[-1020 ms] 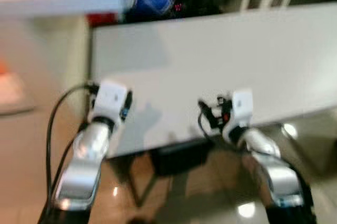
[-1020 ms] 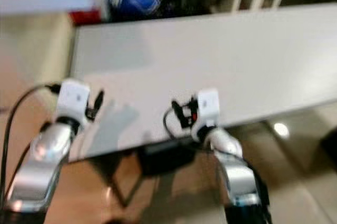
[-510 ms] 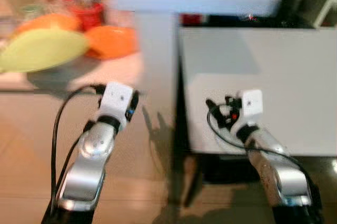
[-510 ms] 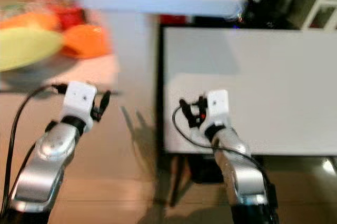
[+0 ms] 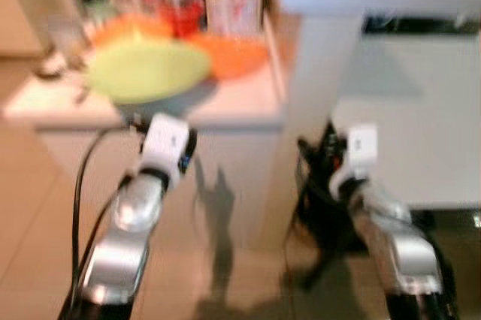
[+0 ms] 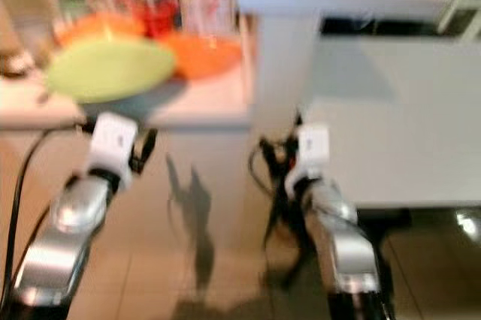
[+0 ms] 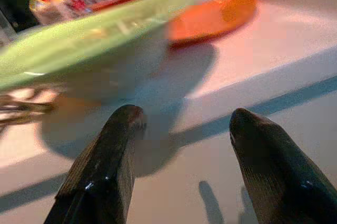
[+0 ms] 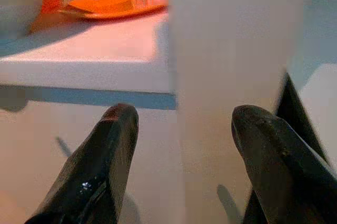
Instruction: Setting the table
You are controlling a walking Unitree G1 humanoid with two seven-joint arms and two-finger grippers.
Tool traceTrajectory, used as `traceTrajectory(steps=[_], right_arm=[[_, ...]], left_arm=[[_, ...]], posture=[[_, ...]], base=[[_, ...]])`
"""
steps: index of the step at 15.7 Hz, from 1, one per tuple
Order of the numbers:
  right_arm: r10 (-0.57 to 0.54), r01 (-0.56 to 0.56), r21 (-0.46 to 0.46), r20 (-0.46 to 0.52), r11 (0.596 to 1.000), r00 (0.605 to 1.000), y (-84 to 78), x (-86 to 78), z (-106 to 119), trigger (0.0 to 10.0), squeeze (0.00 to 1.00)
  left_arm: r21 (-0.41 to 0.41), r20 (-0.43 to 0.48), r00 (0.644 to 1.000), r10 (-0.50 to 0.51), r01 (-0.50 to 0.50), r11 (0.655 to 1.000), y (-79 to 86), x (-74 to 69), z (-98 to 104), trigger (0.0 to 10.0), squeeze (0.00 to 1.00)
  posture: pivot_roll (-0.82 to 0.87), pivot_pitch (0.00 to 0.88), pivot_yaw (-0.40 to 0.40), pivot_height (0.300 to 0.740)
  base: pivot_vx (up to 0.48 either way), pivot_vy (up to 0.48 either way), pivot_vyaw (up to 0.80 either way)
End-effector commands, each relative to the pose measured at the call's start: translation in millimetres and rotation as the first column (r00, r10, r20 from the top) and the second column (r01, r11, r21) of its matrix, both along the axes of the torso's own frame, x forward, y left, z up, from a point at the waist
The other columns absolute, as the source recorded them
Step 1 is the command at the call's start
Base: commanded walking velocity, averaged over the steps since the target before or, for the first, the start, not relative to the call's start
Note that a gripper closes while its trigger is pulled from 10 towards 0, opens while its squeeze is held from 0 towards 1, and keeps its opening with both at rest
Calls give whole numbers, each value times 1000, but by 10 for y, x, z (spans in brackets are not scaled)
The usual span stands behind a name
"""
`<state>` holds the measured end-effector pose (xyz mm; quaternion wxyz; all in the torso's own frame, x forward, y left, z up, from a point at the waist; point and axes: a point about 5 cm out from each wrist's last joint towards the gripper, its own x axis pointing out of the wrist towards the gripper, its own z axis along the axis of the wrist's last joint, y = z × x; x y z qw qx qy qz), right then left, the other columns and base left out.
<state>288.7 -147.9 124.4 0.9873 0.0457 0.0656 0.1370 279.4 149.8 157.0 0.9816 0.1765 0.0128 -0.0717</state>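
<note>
Blurred head views. Green plate (image 5: 146,70) resting on the white counter (image 5: 240,106), set back from its near side, with an orange plate (image 5: 234,55) just beside it toward the right and red bottles (image 5: 180,6) and packets behind. Left gripper (image 7: 181,129) held before the counter edge, below the green plate – fingers (image 7: 113,155) spread wide, nothing between them. Right gripper (image 8: 181,124) facing the white post (image 8: 231,40) at the counter's end, fingers (image 8: 113,140) likewise parted and empty. White table (image 5: 421,132) off to the right – bare top, tan floor tiles (image 5: 30,222) below
</note>
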Motion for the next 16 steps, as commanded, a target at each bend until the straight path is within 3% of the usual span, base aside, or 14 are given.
traceTrajectory(steps=[1, 7, 8, 10, 16], right_arm=[[0, 0, 6, 2, 1000, 1000, 13, 0, 21, 10000, 0], [-12, 12, 5, -4, 1000, 1000, -27, -2, 11, 10000, 0], [-13, 13, 5, -2, 1000, 1000, -23, -1, 14, 10000, 0], [-18, 18, 10, 9, 1000, 1000, -18, 7, 33, 10000, 0], [-44, 43, 28, 30, 999, 999, -24, 28, 83, 10000, 0]], left_arm=[[13, -9, 1000, 0, 0, 1000, 38, -10, -7, 10000, 0], [10, 1, 1000, 6, -6, 1000, 36, -17, -7, 10000, 0], [-17, 63, 994, 84, -83, 996, 99, 28, 54, 10000, 0], [-40, 75, 984, 164, -161, 986, 176, 80, 71, 10000, 0], [-35, 87, 984, 157, -155, 987, 171, 83, 78, 10000, 0]], posture=[[0, 0, -17, 740], [6, 0, -26, 740], [7, 0, -29, 740], [7, 0, -29, 740], [7, 0, -30, 740]], base=[[0, 480, 0], [0, 480, 0], [0, 0, 0], [0, -480, 0], [0, -480, 0]])
